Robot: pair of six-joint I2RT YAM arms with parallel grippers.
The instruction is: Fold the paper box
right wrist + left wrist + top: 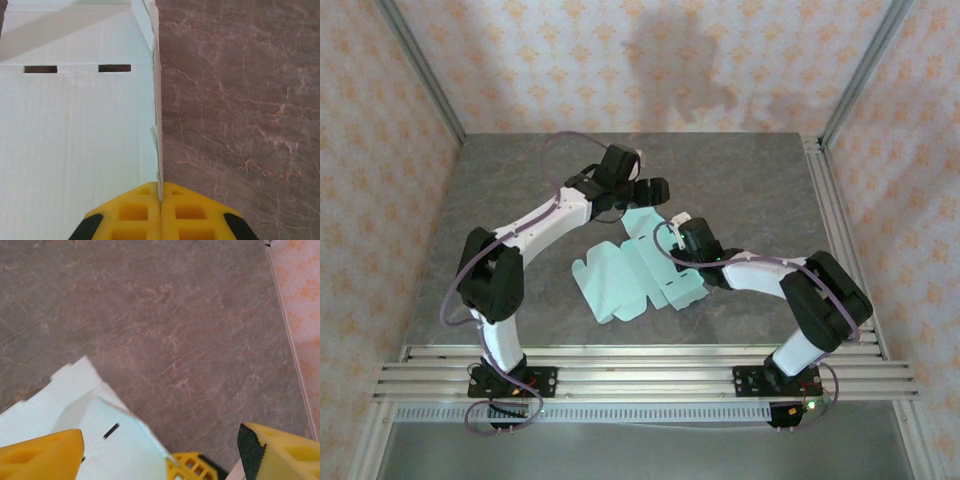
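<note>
The paper box is a pale mint-green die-cut sheet, lying mostly flat in the middle of the table, with flaps and small slots. My right gripper is at the sheet's right far side. Its yellow fingers are shut on a raised edge of the card. My left gripper hovers at the sheet's far end with its jaws wide apart. In the left wrist view the card lies beside the left finger; nothing is gripped.
The grey stone-patterned table has free surface behind and to both sides of the sheet. Aluminium rails run along the near edge and another rail along the right side. Patterned walls enclose the table.
</note>
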